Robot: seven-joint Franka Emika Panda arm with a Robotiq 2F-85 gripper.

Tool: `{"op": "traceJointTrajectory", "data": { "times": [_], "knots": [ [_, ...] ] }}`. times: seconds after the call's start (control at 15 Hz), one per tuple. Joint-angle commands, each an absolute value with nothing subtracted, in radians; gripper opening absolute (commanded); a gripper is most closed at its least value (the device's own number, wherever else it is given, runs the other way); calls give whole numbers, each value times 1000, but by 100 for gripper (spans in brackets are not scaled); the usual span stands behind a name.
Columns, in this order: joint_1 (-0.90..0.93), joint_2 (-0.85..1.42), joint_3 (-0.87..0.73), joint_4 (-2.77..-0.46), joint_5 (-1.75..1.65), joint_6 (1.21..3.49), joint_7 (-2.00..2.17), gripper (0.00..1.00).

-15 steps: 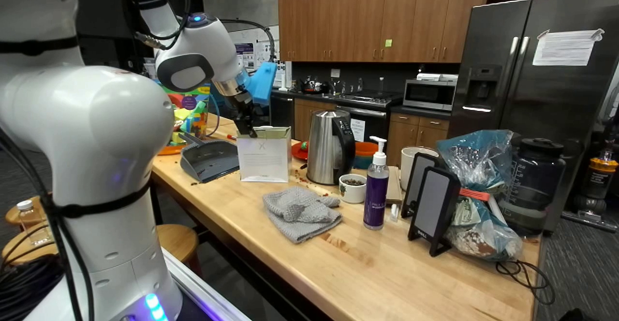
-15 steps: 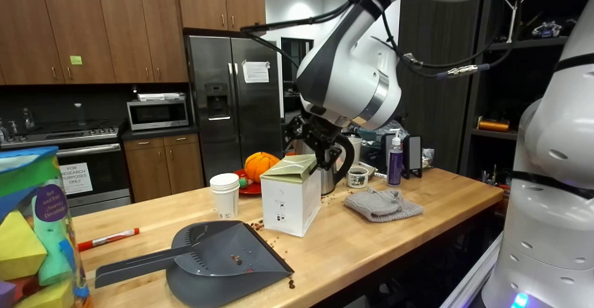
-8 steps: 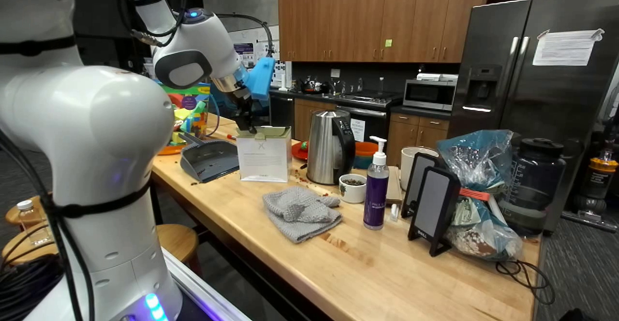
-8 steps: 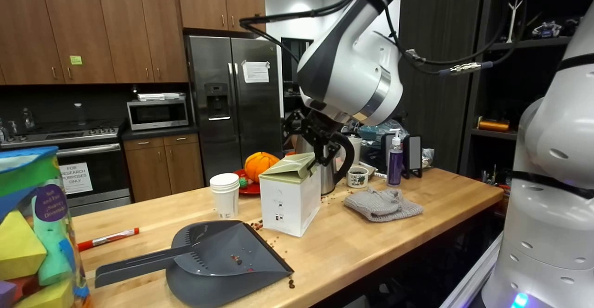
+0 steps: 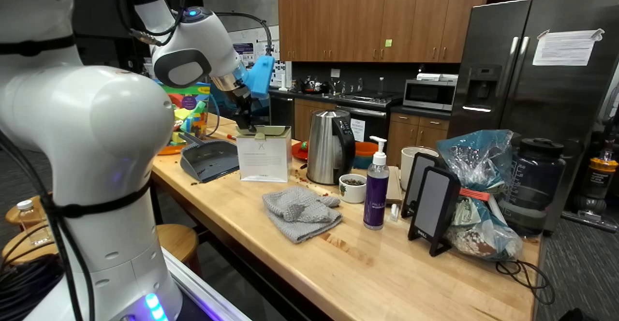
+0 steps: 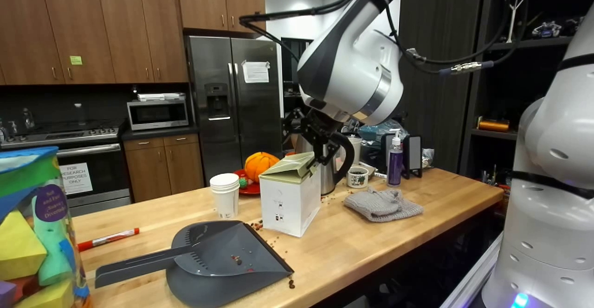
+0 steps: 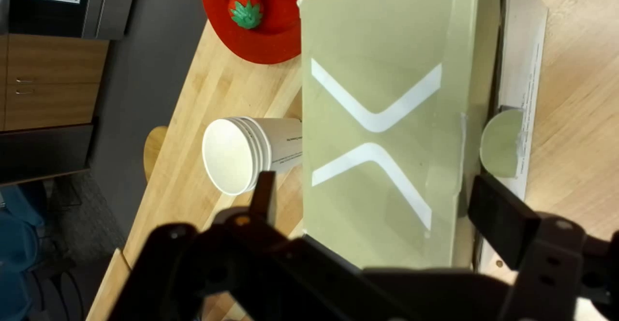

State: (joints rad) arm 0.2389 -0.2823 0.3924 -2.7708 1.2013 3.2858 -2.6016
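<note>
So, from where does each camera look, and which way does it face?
In an exterior view: beside the arm, which fills the left, facing the table and refrigerator.
In an exterior view: near the dustpan, facing the box; arm reaches in from the right.
Wrist view: above the box's lid, facing mostly down; the open end effector shows at bottom.
Both exterior views share the kettle and cloth.

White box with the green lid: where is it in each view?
In an exterior view: box just left of centre, red plate to its right.
In an exterior view: box central, below mid-height, red plate behind, to its left.
In the wrist view: box right of centre, red plate at its upper left.
Shared landmark: that red plate.
</note>
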Motion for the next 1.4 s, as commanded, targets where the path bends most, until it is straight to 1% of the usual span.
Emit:
{"op": "traceJointTrajectory", "data": {
  "times": [0.0,1.33],
  "knots": [
    [240,-311,391,-2781,1186,3282,-2602,100],
    [212,-262,433,-2772,1196,3266,-2601,100]
  ]
}}
